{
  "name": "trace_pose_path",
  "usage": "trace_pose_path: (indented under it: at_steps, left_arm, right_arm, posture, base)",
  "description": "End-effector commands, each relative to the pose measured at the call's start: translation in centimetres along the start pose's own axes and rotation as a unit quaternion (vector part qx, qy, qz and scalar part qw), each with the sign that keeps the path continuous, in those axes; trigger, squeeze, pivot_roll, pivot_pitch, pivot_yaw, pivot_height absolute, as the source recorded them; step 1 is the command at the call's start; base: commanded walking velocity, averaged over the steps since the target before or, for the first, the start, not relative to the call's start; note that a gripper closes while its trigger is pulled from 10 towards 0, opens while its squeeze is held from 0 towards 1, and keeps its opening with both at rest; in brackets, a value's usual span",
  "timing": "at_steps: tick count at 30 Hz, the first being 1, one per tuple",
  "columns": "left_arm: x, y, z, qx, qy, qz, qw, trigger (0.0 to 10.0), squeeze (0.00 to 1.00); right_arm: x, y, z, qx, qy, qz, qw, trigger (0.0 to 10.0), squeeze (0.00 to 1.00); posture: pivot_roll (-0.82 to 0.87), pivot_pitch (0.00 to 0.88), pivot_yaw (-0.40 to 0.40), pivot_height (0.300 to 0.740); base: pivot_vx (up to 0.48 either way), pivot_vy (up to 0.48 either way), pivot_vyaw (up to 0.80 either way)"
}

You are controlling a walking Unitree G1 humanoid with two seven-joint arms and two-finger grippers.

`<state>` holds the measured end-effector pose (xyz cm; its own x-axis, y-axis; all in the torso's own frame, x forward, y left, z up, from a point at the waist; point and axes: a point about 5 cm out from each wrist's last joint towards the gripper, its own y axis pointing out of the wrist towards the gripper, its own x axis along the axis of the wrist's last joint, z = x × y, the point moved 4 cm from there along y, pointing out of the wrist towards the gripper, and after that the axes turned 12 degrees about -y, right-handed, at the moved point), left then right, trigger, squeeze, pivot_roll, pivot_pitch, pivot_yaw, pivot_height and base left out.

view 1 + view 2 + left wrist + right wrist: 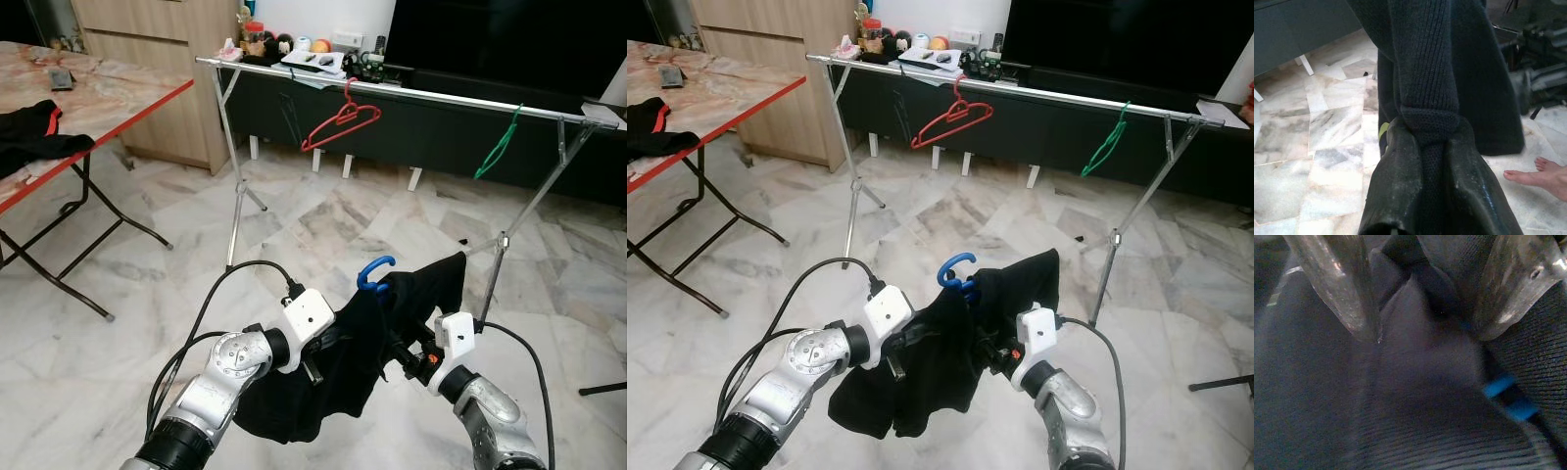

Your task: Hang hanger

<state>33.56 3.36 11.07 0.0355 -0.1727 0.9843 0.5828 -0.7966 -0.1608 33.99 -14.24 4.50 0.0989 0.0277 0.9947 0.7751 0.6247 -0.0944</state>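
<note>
Three hangers (341, 119), one rack (411, 93), one table (108, 93).

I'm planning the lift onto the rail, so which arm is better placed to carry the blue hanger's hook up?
Probably the right. The right gripper sits just below the blue hanger, its jaws around the dark garment near blue plastic. The left gripper only pinches a fold of cloth, farther from the hook and the rail.

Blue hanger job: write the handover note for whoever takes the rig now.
Left tool: shut on the black garment.
Right tool: in the garment's folds beside the blue hanger; grip unclear.
Garment hangs on the blue hanger, held between both arms above the floor.
Rail stands ahead, carrying a red hanger and a green hanger.
Done: garment on hanger, lifted.
Left: hook the blue hanger over the rail, release.
</note>
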Motion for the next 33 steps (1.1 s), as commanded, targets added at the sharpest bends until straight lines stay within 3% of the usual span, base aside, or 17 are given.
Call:
trace_pose_path:
  at_steps: [1,7,15,26,27,28,33]
  left_arm:
    - [1.9,0.6,-0.7,-0.015,0.016,-0.028,0.999,10.0,0.0]
    - [1.9,0.9,-1.2,-0.023,0.019,-0.027,0.999,10.0,0.0]
    - [1.6,0.8,-1.5,-0.027,0.02,-0.024,0.999,10.0,0.0]
    - [1.5,0.8,-1.5,-0.027,0.021,-0.021,0.999,10.0,0.0]
    - [1.5,0.8,-1.5,-0.026,0.021,-0.02,0.999,10.0,0.0]
    - [1.5,0.7,-1.4,-0.026,0.022,-0.019,0.999,10.0,0.0]
    - [1.4,0.7,-1.4,-0.023,0.024,-0.017,0.999,10.0,0.0]
  right_arm:
    - [-0.2,0.0,0.5,0.016,0.01,-0.001,1.0,10.0,0.0]
    - [0.6,0.2,-0.2,-0.006,-0.005,-0.011,1.0,10.0,0.0]
    - [2.1,0.3,-2.6,-0.093,-0.022,-0.024,0.995,10.0,0.0]
    - [1.8,0.1,-3.1,-0.112,-0.028,-0.009,0.993,10.0,0.0]
    - [1.4,-0.1,-3.2,-0.116,-0.04,0.004,0.992,4.5,0.0]
    - [1.3,-0.1,-3.2,-0.117,-0.036,0.003,0.992,0.0,0.0]
    - [1.3,-0.2,-3.3,-0.127,-0.034,0.004,0.991,0.0,0.0]
  posture:
    - [0.08,0.046,-0.079,0.74]
    - [0.08,0.043,-0.083,0.74]
    - [0.08,0.042,-0.086,0.74]
    - [0.08,0.041,-0.087,0.74]
    - [0.08,0.041,-0.088,0.74]
    - [0.08,0.041,-0.088,0.74]
    - [0.08,0.042,-0.089,0.74]
  base:
    - [0.0,0.0,0.0]
    - [0.0,0.0,0.0]
    - [0.0,0.0,0.0]
    - [0.0,0.0,0.0]
    - [0.0,0.0,0.0]
    - [0.0,0.0,0.0]
    - [0.0,0.0,0.0]
